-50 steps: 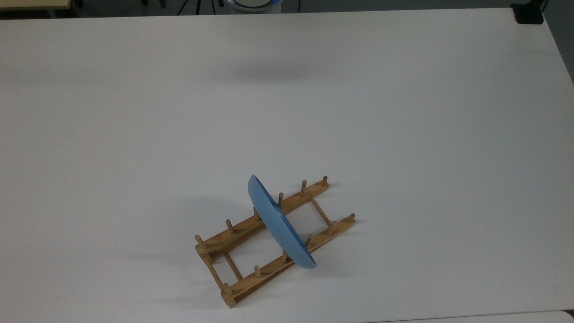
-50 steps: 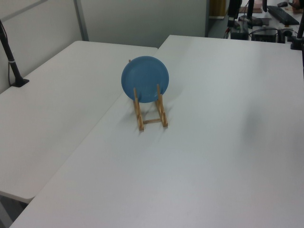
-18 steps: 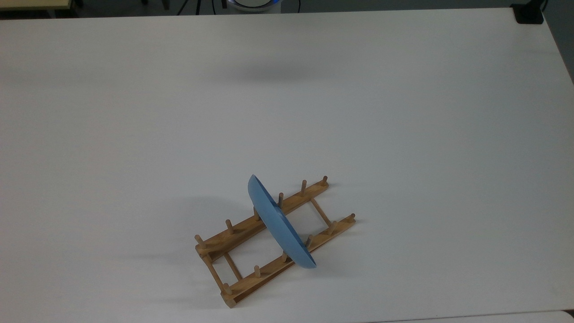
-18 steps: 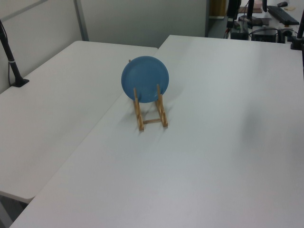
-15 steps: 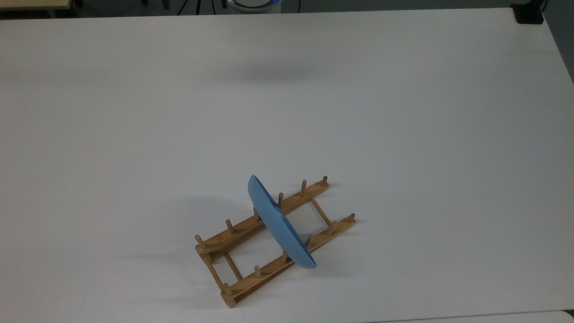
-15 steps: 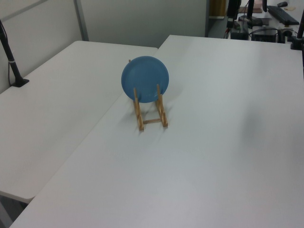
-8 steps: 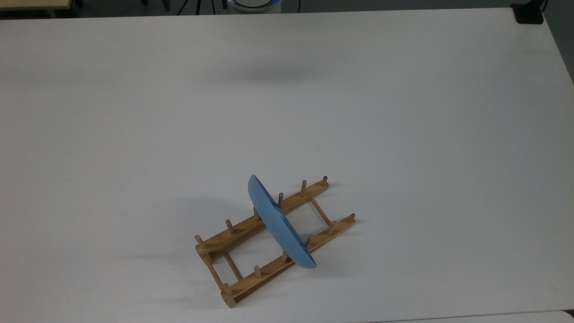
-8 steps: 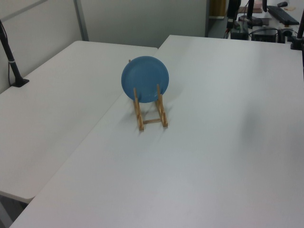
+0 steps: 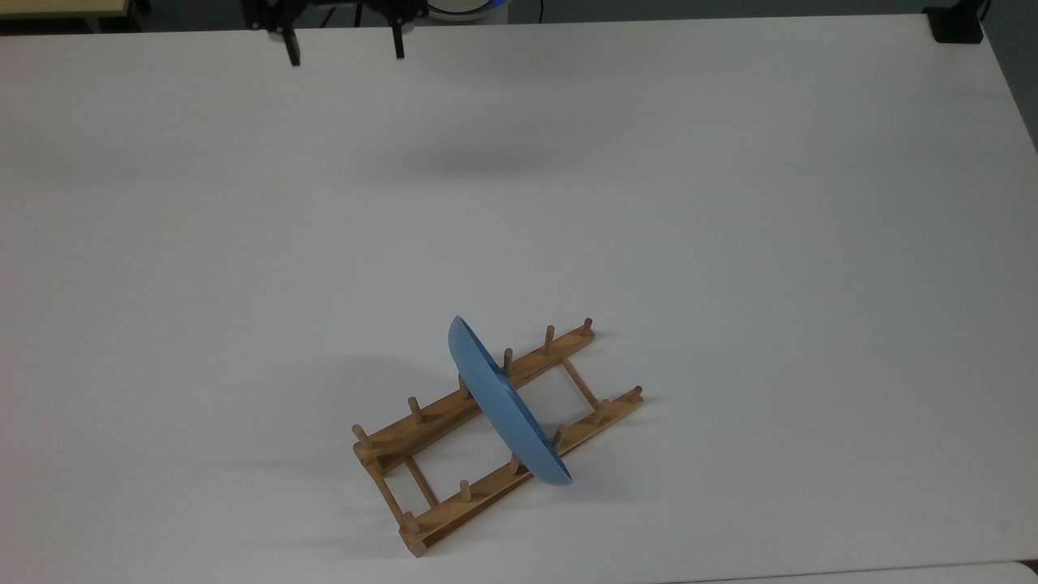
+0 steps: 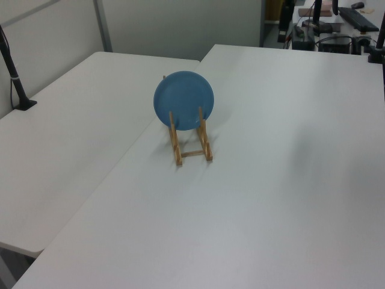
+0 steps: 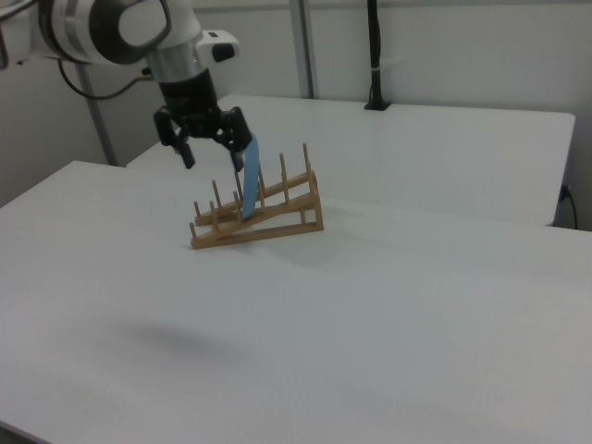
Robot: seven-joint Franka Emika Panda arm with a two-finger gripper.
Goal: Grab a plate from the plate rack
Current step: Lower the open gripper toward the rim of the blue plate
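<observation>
The plate [image 9: 504, 405] is seen standing on edge in the plate rack [image 9: 438, 418], slotted between pegs near the rack's middle, w/ the rack set near the bottom edge of the white counter [image 9: 730, 243] in the top view. The claw [image 9: 345, 50] is held wide open & empty, high over the counter's far edge in the top view, well apart from the plate, so nothing is judged done yet: approach, grip & lift are all left. Bare counter lies all round the rack, so approach room looks ample, though pegs flank the plate closely on both sides.
</observation>
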